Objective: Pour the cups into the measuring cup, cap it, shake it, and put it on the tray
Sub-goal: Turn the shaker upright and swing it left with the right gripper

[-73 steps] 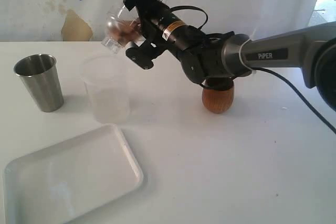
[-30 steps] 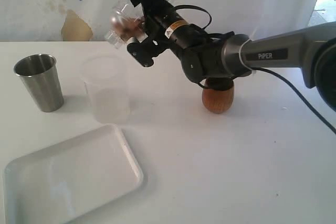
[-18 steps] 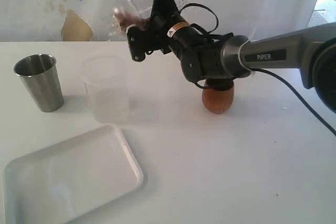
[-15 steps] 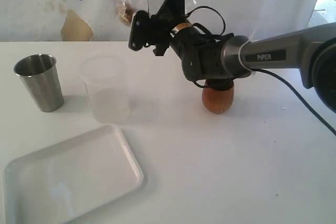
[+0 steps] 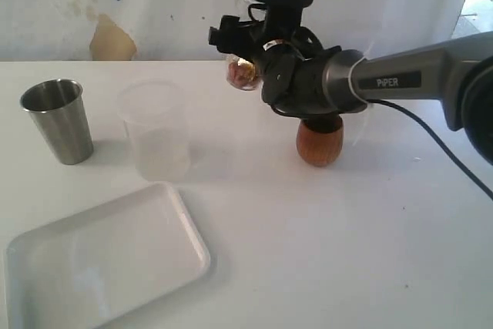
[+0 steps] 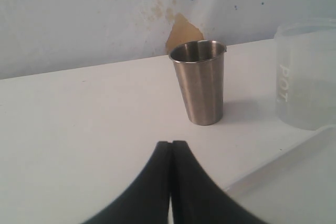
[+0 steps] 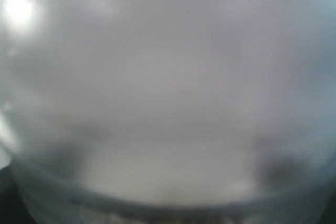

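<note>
My right gripper (image 5: 245, 53) hangs above the table's back middle, shut on the clear measuring cup (image 5: 242, 72). Brown bits show through the cup's wall. In the right wrist view the measuring cup (image 7: 168, 98) fills the picture as a blur and hides the fingers. The brown wooden cup (image 5: 320, 141) stands on the table under the arm. At the far left stands the steel tumbler (image 5: 58, 121) (image 6: 199, 85), upright. The white tray (image 5: 100, 260) lies at the front left. My left gripper (image 6: 171, 145) is shut and empty, a short way in front of the tumbler.
A frosted cup marked POT stands between the tumbler and the right arm, just behind the tray. The tray's rim (image 6: 278, 166) runs beside my left gripper. A wall closes off the back of the table.
The right arm has swung the measuring cup to the right and down, turning it at the wrist; the brown contents shifted inside. The left gripper, the other cups and the tray have not moved.
</note>
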